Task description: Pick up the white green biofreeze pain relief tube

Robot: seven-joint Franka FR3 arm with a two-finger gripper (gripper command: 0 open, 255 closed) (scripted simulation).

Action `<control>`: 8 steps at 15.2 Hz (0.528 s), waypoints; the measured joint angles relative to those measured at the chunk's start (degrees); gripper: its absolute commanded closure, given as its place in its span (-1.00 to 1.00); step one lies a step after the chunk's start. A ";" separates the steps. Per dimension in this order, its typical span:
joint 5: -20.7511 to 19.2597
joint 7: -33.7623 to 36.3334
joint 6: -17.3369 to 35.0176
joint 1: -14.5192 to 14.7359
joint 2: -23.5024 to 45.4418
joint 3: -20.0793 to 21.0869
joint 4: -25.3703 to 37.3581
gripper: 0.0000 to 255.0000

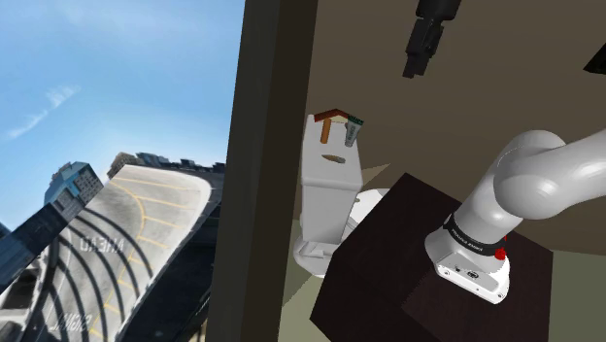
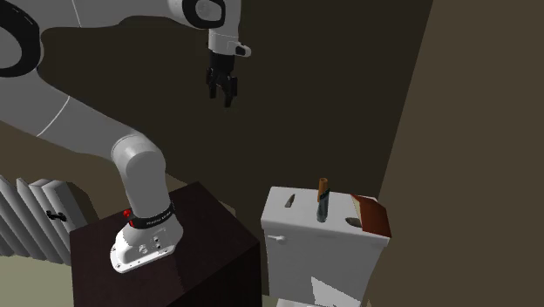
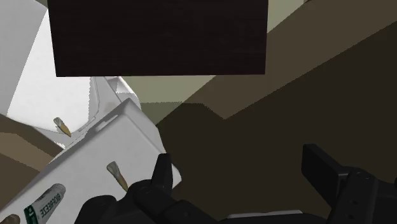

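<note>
Fingers (image 3: 160, 177) apart, nothing btwn them, hanging well above toilet tank (image 3: 127, 133). Biofreeze tube (image 3: 43, 205) lies on tank lid, one end cut off in wrist view; label partly legible.

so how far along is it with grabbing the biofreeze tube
Nothing looks done yet: the tube lies on the toilet tank lid, untouched. In hand: the gripper hangs open, high up and well clear of that lid, holding nothing. Left: line up over the tube, descend, close and lift.
</note>
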 measured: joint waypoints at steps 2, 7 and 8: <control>-0.21 -0.19 0.73 -0.14 0.41 -0.19 -0.32 -1.00; -2.31 -2.62 8.32 -1.66 4.67 -2.63 -3.61 -1.00; -2.87 -3.39 9.64 -2.06 6.18 -3.45 -3.39 -1.00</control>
